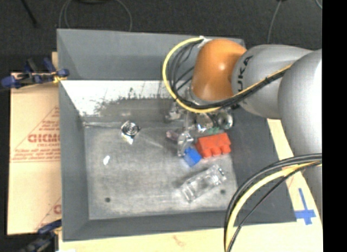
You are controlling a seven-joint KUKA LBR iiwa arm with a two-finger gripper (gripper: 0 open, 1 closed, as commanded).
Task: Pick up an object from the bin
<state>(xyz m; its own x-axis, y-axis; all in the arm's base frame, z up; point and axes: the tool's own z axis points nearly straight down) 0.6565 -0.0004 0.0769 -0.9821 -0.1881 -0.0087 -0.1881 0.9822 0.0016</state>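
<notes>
Tool [183,140] (grip state unreadable) by one blue block [191,157], one red brick [213,144], one clear piece [203,183]

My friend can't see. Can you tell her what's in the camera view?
A robot arm's gripper hangs low in a grey bin, beside a small blue block and a red brick. A clear plastic piece and a shiny metal bit lie apart.

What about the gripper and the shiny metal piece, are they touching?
Apart. The camera view shows bare bin floor between the gripper and the shiny metal piece.
</notes>
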